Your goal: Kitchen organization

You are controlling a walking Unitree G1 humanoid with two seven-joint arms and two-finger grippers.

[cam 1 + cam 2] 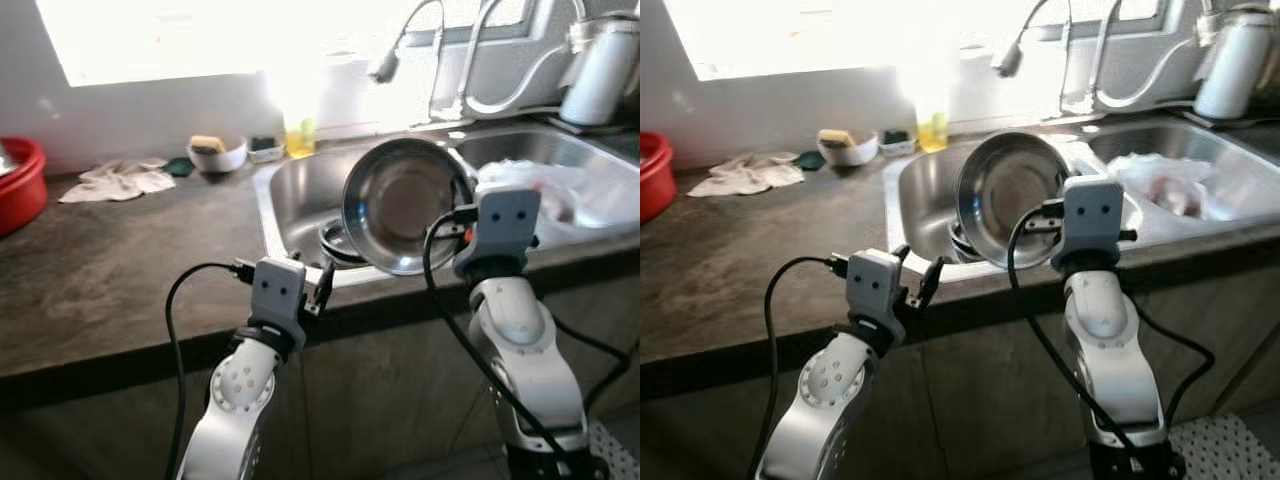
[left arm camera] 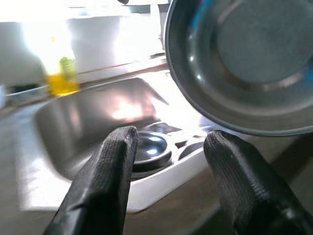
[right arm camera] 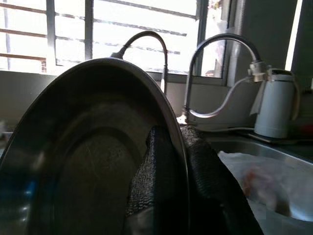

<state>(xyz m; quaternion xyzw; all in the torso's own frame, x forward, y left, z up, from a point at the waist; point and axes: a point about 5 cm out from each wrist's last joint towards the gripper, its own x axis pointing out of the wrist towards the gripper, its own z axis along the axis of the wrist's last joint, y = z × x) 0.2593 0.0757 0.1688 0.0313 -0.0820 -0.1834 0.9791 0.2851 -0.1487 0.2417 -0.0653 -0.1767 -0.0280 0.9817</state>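
Right claw (image 3: 178,171) pinches steel bowl (image 1: 400,205) by rim only, above sink (image 1: 300,195). Left claw (image 2: 168,166) open, empty. Your risk: thin rim grip, bowl may slip onto dishes (image 2: 151,147) below.

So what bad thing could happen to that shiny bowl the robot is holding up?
The right gripper pinches the steel bowl only by its thin rim, tilted on edge above the sink, so it might slip and clatter onto the dishes lying below. The taps stand close behind, so a swing could knock them. The left gripper is open near the counter edge and could not catch it.
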